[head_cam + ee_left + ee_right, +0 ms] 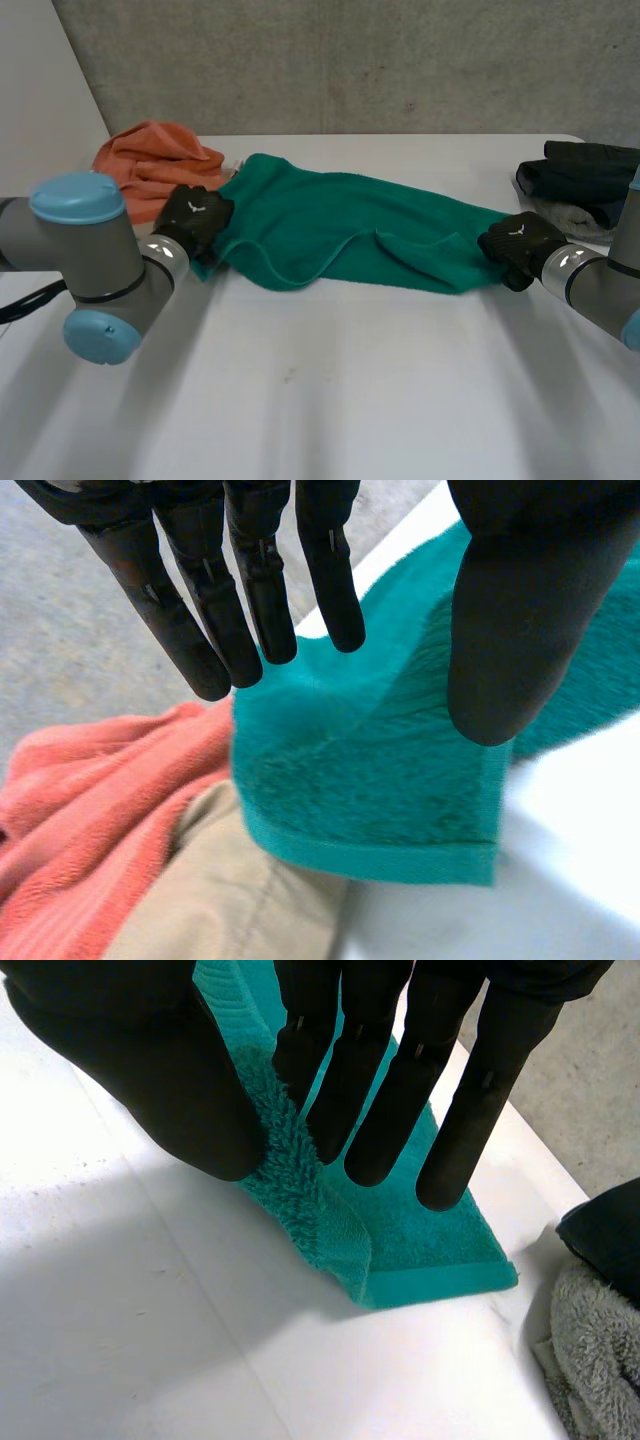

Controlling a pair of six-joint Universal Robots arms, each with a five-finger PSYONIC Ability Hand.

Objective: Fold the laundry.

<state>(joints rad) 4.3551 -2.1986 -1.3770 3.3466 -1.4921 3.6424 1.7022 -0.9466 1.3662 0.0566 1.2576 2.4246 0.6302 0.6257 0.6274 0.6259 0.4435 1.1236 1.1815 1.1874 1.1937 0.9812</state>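
Head view: a teal-green terry towel (340, 225) is laid out lengthwise across the middle of a white desk (330, 400), rumpled, with one long edge folded over. The robot's black left hand (195, 218) is set on one end of the towel and its black right hand (518, 243) on the opposite end. A crumpled orange terry towel (150, 160) is heaped just behind the left-hand end of the teal towel. A pile of dark clothing (585, 170) on a grey fluffy cloth (575, 218) is seen behind its right-hand end.

Left wrist view: the left hand (250, 590) is held open over a corner of the teal towel (380, 800), the fingers straight and the thumb spread well apart from them; nothing is gripped. That corner lies partly on a beige cloth (220, 900), with the orange towel (90, 820) just beside it.

Right wrist view: a raised fold of the teal towel (420, 1250) near its end hem is pinched between the thumb and straight fingers of the right hand (370, 1080). The hem corner is left flat on the desk (150, 1340). The grey cloth (590, 1350) and dark clothing (610, 1230) are seen near that corner.
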